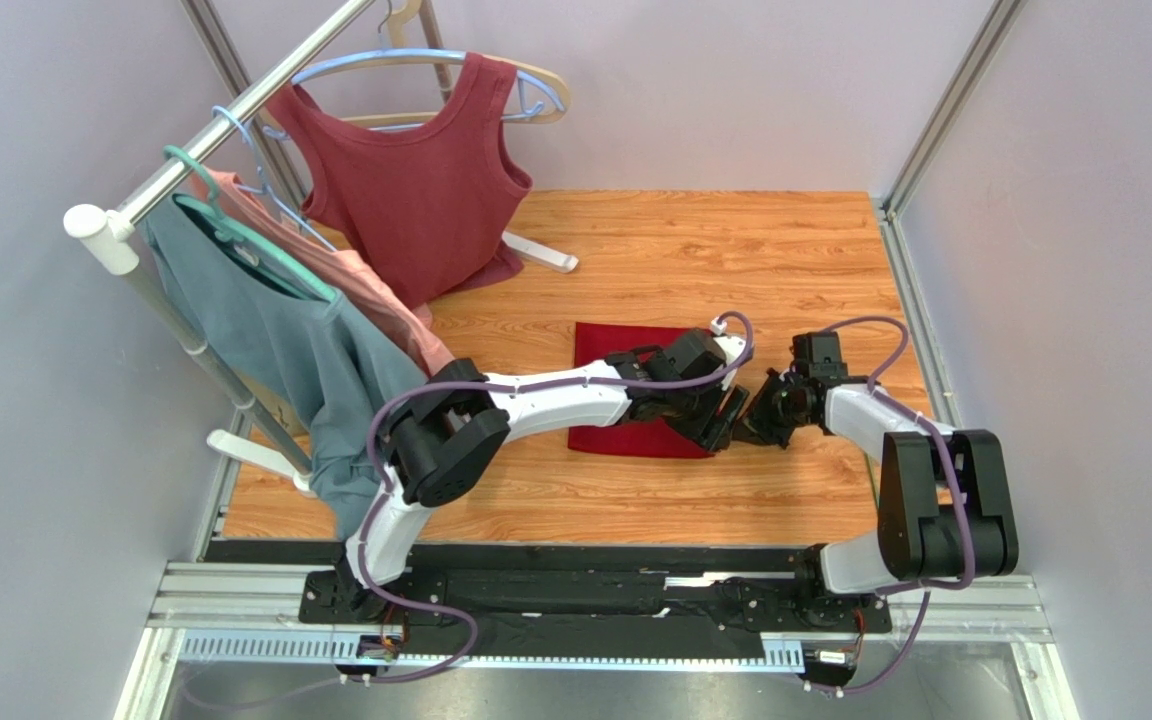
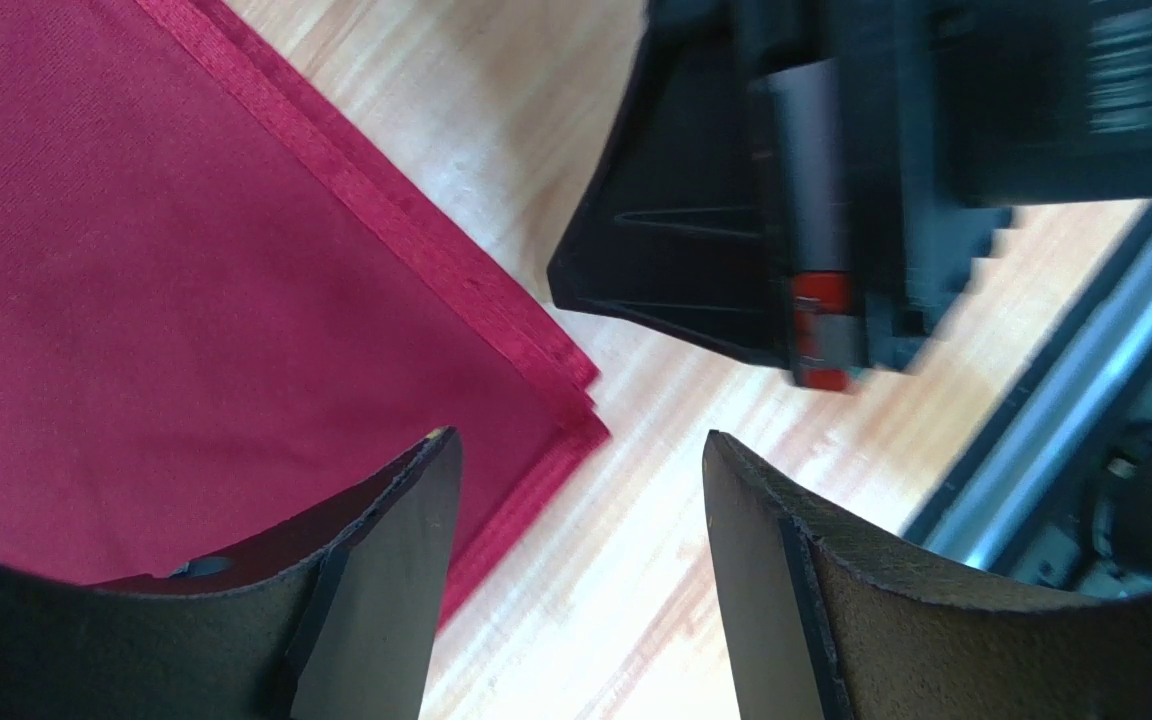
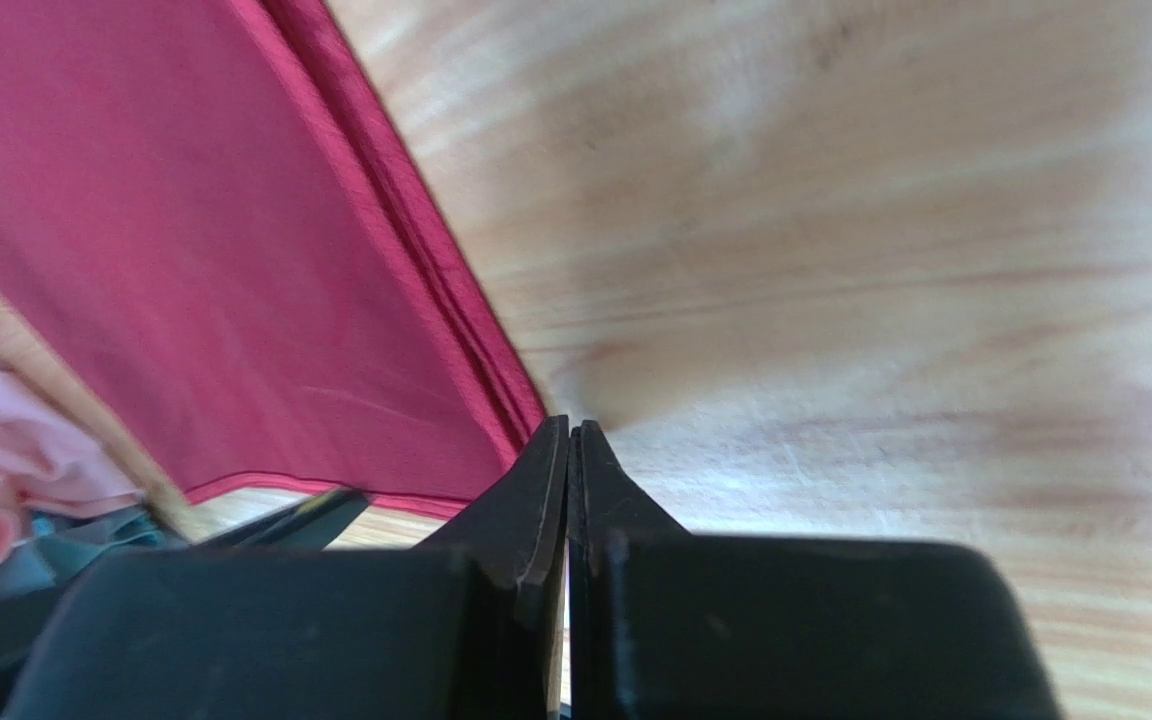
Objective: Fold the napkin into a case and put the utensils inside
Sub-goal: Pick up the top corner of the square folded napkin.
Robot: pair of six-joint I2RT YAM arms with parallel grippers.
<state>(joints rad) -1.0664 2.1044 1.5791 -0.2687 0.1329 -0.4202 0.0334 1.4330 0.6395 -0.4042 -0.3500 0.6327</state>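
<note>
Reader: Risk here, going left to right?

Describer: Napkin (image 1: 630, 342) lies folded in layers on the wooden table (image 1: 687, 255). Left gripper (image 2: 582, 450) hovers at its near right corner, fingers spread, gripping nothing. Right gripper (image 3: 567, 432) has its fingers pressed together at the hem; I cannot tell whether cloth is caught. A weak pinch could slip, or a pull could drag the layers apart.

Reader: Anything tucked inside?

Describer: Nothing shows between the layers, and 0 utensils are in view.

The napkin (image 2: 162, 270) is thin, slightly shiny cloth. Below the left tool (image 2: 579, 438) the bench (image 2: 507, 120) is smooth pale wood. The tool's pads (image 2: 823, 600) look matt.
</note>
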